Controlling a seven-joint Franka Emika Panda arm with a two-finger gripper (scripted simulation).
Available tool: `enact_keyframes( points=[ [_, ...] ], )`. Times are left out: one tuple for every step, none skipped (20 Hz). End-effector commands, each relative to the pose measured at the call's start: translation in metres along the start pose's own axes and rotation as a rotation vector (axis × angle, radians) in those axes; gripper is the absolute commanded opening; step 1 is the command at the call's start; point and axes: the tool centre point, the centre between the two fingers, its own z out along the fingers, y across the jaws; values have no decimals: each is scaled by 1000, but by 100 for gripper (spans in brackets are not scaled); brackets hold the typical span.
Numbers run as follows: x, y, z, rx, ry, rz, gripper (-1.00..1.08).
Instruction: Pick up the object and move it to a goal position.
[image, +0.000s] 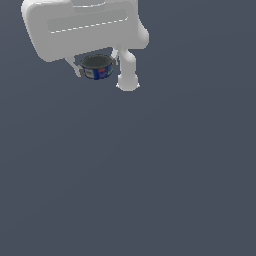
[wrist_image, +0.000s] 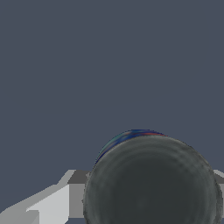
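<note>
Tin can: squat and round, dark grey top, blue side label with red and white marks; seen upright between the two fingers of the claw, near the exterior view's top edge.
Claw: closed onto the can, one finger pressed on each side.
Open room: plain dark grey ground is seen on every side of the can.
Surface: whether the can is resting on a counter or lifted cannot be told.

The can sits between the fingers; under the arm.
</note>
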Motion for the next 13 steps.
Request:
enact_keyframes(
  points=[
    [-3, 3, -14, 0, -1, 0, -100],
    [-3, 3, -18, 0, -1, 0, -100],
    [-4, 4, -22, 0, -1, 0, -100],
    [-4, 5, -25, 0, -1, 0, -100],
    [-5, 6, -28, 0, -1, 0, -100],
    [-5, 6, -30, 0, -1, 0, -100],
    [-6, 7, -32, 0, -1, 0, -100],
    [-6, 7, -34, 0, -1, 0, -100],
    [-6, 8, -35, 0, -1, 0, -100],
    [-6, 8, -36, 0, -1, 0, -100],
    [-6, 8, -37, 0, -1, 0, -100],
    [-6, 8, -37, 0, -1, 0, -100],
    [-6, 8, -37, 0, -1, 0, -100]
  ],
)
